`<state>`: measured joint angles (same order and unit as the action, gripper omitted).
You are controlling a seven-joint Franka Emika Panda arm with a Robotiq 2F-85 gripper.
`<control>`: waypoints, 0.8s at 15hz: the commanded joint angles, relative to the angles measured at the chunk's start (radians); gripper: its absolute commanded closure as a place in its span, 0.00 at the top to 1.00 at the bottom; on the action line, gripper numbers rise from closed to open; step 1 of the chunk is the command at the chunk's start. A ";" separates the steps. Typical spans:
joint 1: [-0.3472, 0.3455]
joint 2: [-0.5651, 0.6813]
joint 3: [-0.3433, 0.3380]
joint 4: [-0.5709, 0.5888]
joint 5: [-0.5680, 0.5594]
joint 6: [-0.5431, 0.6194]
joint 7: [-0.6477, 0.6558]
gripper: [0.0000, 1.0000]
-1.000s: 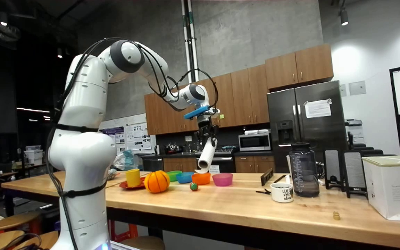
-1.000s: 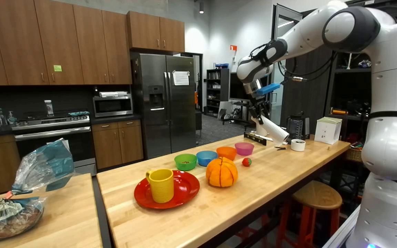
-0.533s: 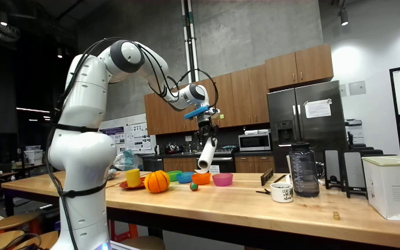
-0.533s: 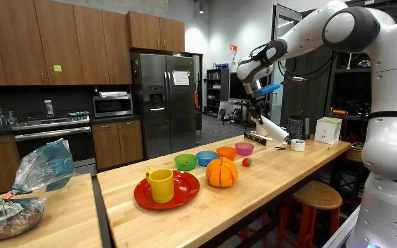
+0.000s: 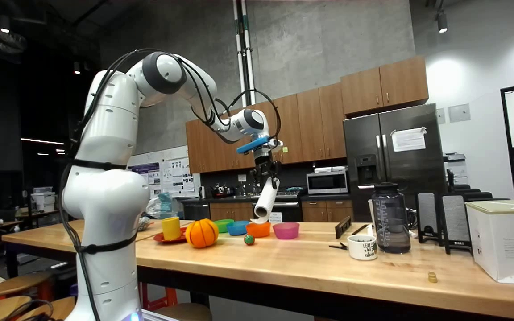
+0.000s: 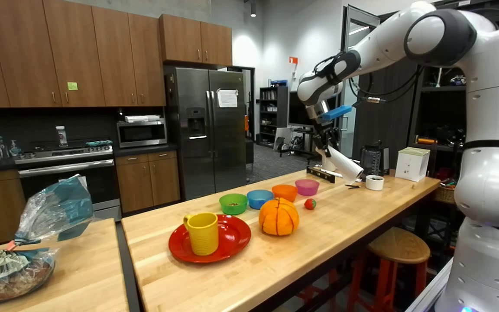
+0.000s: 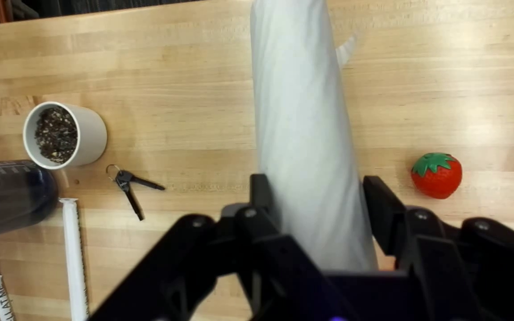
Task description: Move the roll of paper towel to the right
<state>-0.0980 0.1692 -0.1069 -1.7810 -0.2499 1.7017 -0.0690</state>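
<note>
- Grasp and lift look done: the claw [image 7: 319, 200] pinches the roll of paper towel [image 7: 304, 116], its fingers [image 7: 384, 214] standing against either side.
- The roll hangs slanted over the middle stretch of the desk [image 6: 319, 229], its free end leaning toward the long edge on the robot's side; judging by both exterior views, it is apart from the surface.
- Along the desk's length, the wrist view puts it between the strawberry [image 7: 437, 176] and the white cup of soil [image 7: 93, 133].
- Left to do, as I judge it: carry it further toward the short edge by the white box [image 5: 507, 245], which I take for the right-hand end, then lower it and let go. How far right is enough, nothing shows.
- Only the wrist view shows both fingers plainly at the paper; it does not tell the height over the desk.
- An exterior view looks into the hollow end [image 5: 262, 211]; the wrist view cuts that end off at its border.
- Both exterior views show the yellow mug [image 6: 203, 236] on the red plate [image 6: 234, 236], near the opposite short edge; the wrist view lacks them.
</note>
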 commanded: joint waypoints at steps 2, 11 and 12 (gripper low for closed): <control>-0.013 0.051 -0.011 0.055 0.002 0.032 0.030 0.30; -0.020 0.215 -0.052 0.254 -0.085 0.090 0.071 0.30; -0.019 0.240 -0.057 0.288 -0.097 0.078 0.070 0.30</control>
<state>-0.1116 0.3287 -0.1531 -1.6098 -0.3100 1.8049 -0.0104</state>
